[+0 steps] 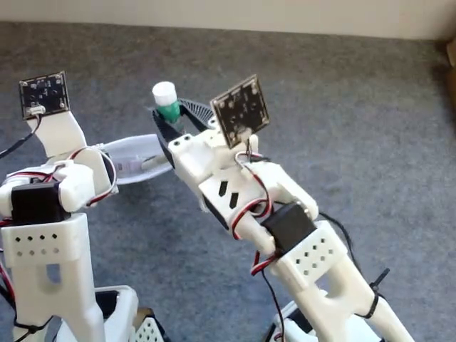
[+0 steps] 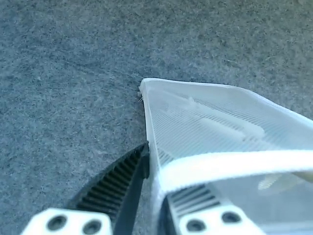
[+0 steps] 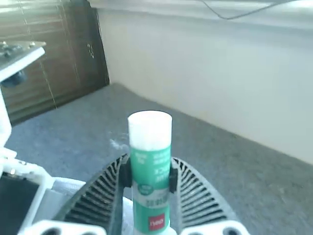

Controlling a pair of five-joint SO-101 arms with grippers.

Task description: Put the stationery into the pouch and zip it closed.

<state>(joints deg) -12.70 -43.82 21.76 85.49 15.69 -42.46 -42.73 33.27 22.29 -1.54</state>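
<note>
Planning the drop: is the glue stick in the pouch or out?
Out. The right gripper grips the glue stick, apart from the pouch, whose edge the left gripper pinches.

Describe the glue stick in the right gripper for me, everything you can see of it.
The glue stick is a plastic-looking cylinder with a white cap, still on, and a green body with white print. The right gripper clamps its body between black ribbed fingers. The stick stands upright across them, and its capped end sticks up above them. Nothing else touches it. In the high view it is held over the grey carpet, just past the mesh pouch.
</note>
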